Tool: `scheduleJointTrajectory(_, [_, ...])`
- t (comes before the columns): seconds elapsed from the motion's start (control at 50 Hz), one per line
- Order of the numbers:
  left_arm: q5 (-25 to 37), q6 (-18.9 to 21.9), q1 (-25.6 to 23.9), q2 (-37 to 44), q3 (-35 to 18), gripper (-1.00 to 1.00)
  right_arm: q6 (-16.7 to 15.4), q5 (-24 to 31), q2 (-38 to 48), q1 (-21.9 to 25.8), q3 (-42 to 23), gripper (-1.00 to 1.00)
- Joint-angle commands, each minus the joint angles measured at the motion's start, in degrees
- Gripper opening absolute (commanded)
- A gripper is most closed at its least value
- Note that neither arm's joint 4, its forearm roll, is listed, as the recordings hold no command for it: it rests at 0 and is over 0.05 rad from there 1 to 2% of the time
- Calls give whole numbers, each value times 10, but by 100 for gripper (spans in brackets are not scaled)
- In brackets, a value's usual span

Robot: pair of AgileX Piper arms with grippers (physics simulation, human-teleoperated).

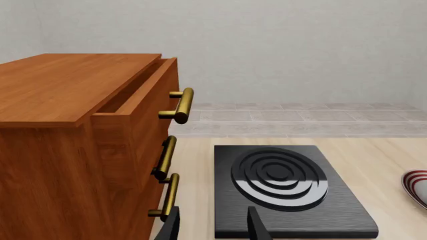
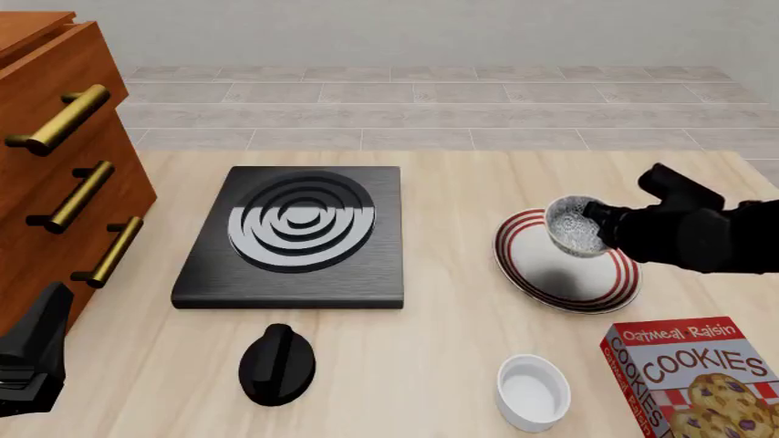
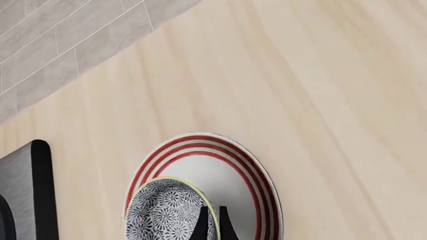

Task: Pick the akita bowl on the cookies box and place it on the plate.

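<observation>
The speckled black-and-white akita bowl hangs over the far part of the red-ringed white plate. My right gripper is shut on the bowl's rim. In the right wrist view the two fingers pinch the rim of the bowl above the plate. Nothing sits on the red cookies box at the front right corner. My left gripper stays at the front left by the cabinet, and the left wrist view shows that gripper open and holding nothing.
A black stove plate with ring burner lies mid-table, with a black knob in front of it. A plain white ramekin stands left of the cookies box. A wooden cabinet with brass handles fills the left side, its top drawer slightly open.
</observation>
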Motion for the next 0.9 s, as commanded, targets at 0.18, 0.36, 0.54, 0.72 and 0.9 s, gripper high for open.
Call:
scheduleJointTrajectory(0.18, [0, 0, 0, 0, 0, 100, 0, -14, 26, -4, -5, -100])
scheduleJointTrajectory(0.36, [0, 0, 0, 0, 0, 100, -1, -20, 40, -5, -8, -100])
scheduleJointTrajectory(0.54, [0, 0, 0, 0, 0, 100, -2, -25, 50, -7, -9, -100])
scheduleJointTrajectory(0.72, [0, 0, 0, 0, 0, 100, -4, -24, 51, -7, -11, -100])
scheduleJointTrajectory(0.9, [0, 0, 0, 0, 0, 100, -4, -30, 62, -6, -10, -100])
